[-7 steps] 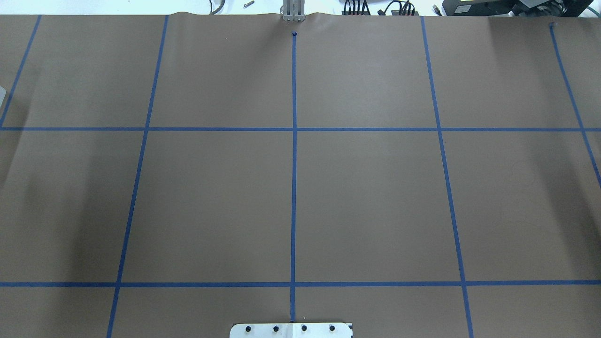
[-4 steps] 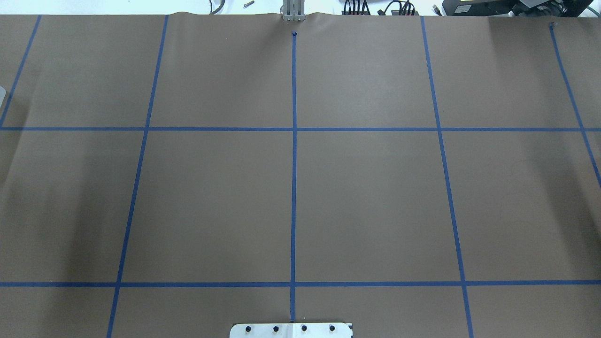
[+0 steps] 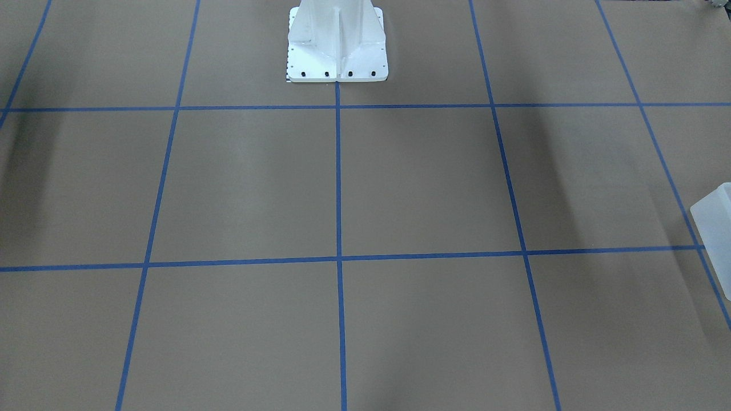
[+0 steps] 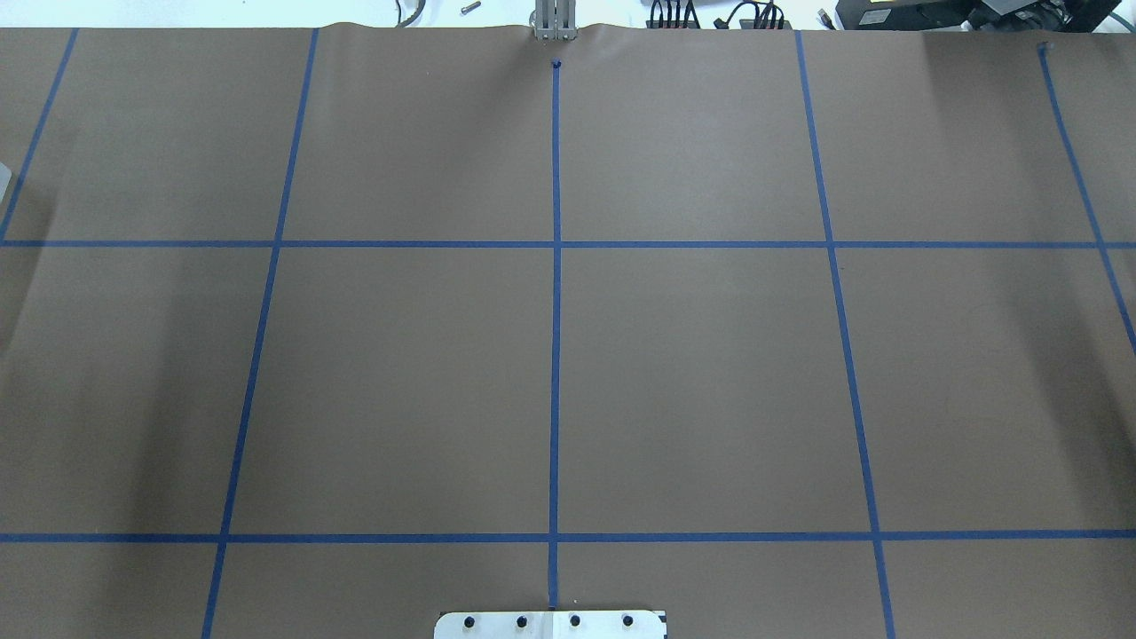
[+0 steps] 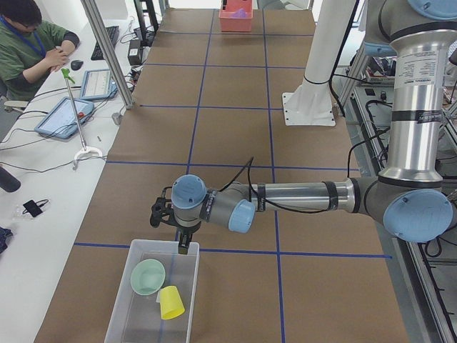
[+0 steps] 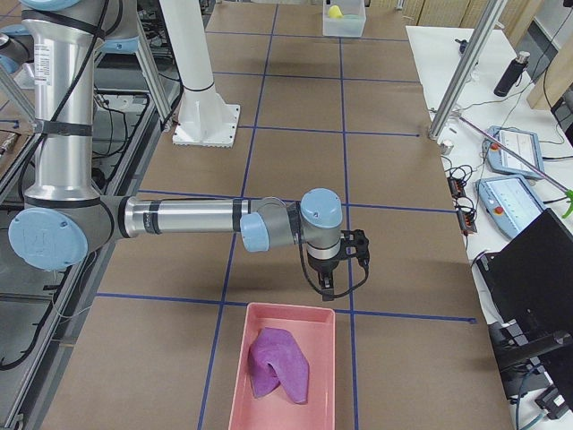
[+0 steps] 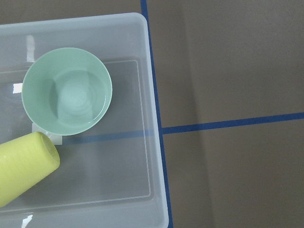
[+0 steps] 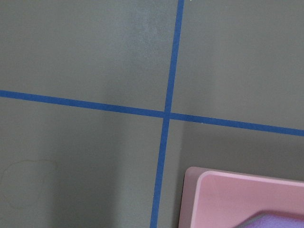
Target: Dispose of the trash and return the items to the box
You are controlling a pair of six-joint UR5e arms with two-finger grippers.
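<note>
The translucent box (image 5: 121,314) stands at the table's end on my left. It holds a mint-green bowl (image 5: 148,276) and a yellow cup (image 5: 171,302) lying on its side. My left gripper (image 5: 183,247) hangs over the box's rim; I cannot tell if it is open or shut. The left wrist view looks down on the box (image 7: 154,118), the bowl (image 7: 66,91) and the cup (image 7: 23,168). My right gripper (image 6: 327,290) hangs just beyond a pink tray (image 6: 322,394) holding a crumpled purple cloth (image 6: 279,363); I cannot tell its state.
The white metal stand (image 3: 337,40) is bolted at the table's middle by the robot's base. A box corner (image 3: 717,228) shows at the front-facing view's right edge. The tray's corner (image 8: 237,194) shows in the right wrist view. An operator (image 5: 32,43) sits at a side desk.
</note>
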